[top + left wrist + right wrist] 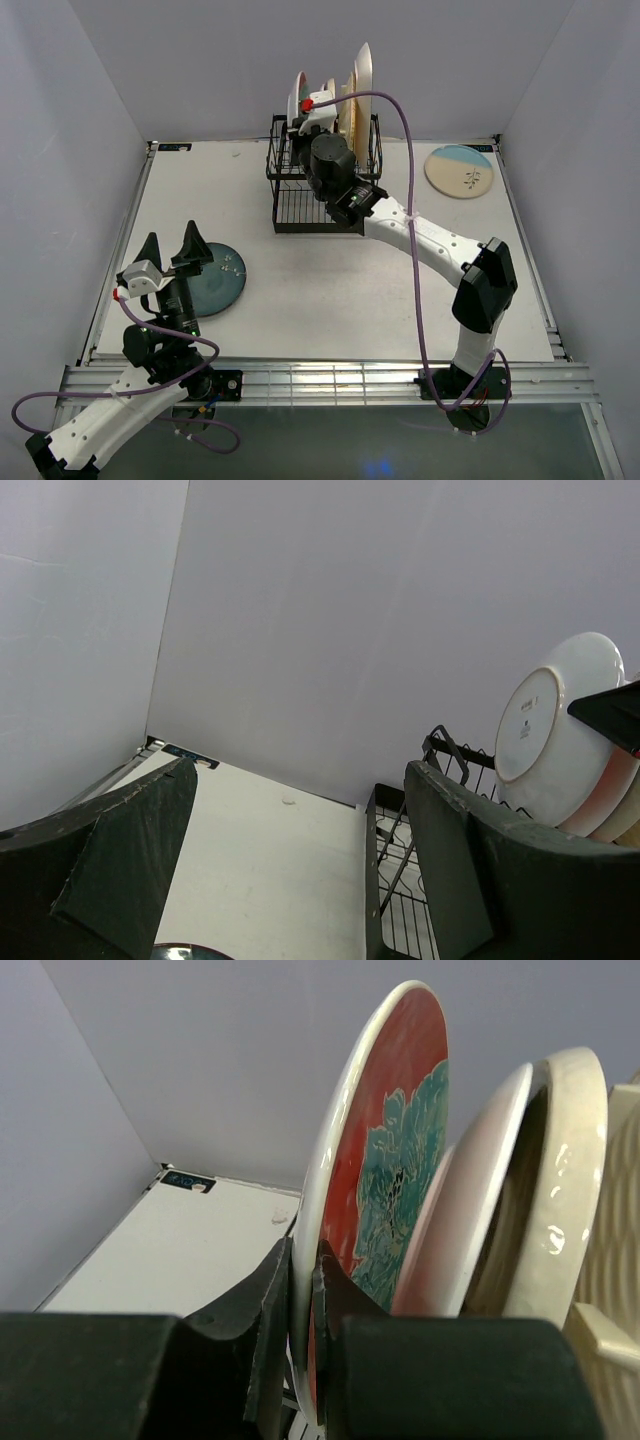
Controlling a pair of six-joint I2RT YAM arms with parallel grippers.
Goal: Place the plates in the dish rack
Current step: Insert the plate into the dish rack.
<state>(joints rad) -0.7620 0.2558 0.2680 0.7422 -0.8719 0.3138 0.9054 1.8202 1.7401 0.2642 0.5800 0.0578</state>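
The black wire dish rack (290, 205) stands at the back centre and shows in the left wrist view (400, 860). Several plates stand upright in it. My right gripper (302, 1290) is shut on the rim of the red-teal floral plate (395, 1160), held upright at the rack's left end (297, 95) beside a cream-pink plate (470, 1190). My left gripper (172, 250) is open and empty, just left of the dark teal plate (215, 280) lying flat on the table. A cream-and-blue sprig plate (459, 170) lies flat at the back right.
White walls enclose the table on three sides. A metal rail (320, 378) runs along the near edge. The right arm's purple cable (412, 180) arcs over the rack. A black label (187, 1181) lies at the back left corner.
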